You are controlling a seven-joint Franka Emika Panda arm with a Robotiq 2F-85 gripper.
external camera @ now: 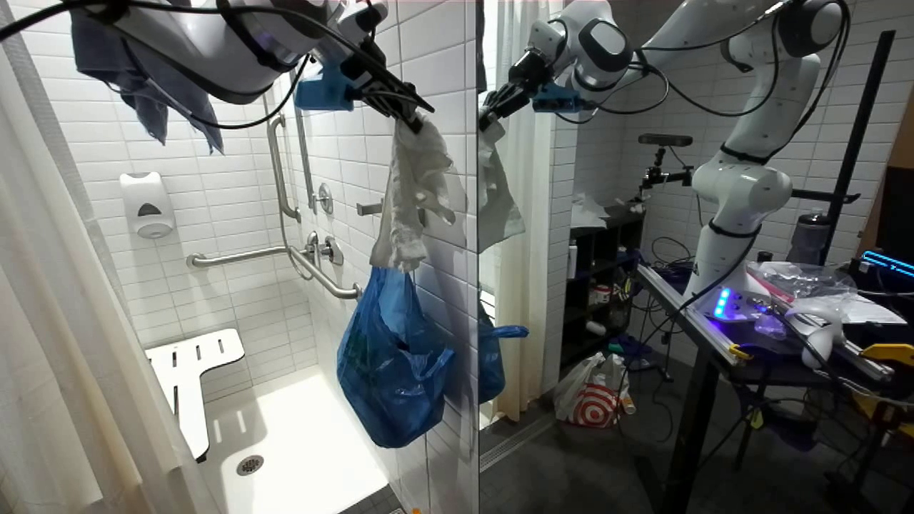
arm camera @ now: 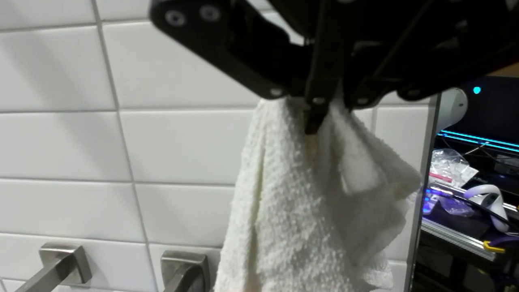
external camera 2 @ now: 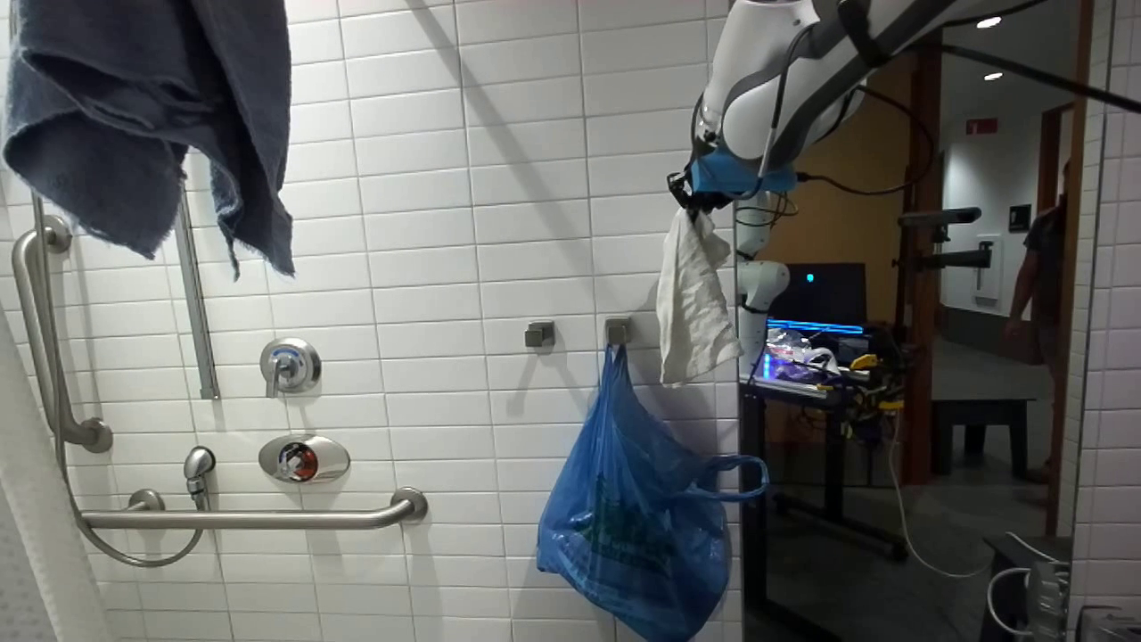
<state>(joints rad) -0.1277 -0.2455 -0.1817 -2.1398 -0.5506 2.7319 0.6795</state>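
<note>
Wrist view, claw [arm camera: 326, 107] closed, gripping cloth [arm camera: 284, 198]

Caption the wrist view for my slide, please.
Jaws pinch a white cloth before a tiled wall with two metal hooks.

Blue bag [external camera 2: 628, 526] on metal wall hook [external camera 2: 618, 331]

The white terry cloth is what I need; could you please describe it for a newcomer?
Follow the white-tiled wall to the tall mirror. Near its edge, closed black jaws hold the white terry cloth by its top. Unlike the blue plastic bag, it hangs from the jaws, not a square metal hook.
</note>
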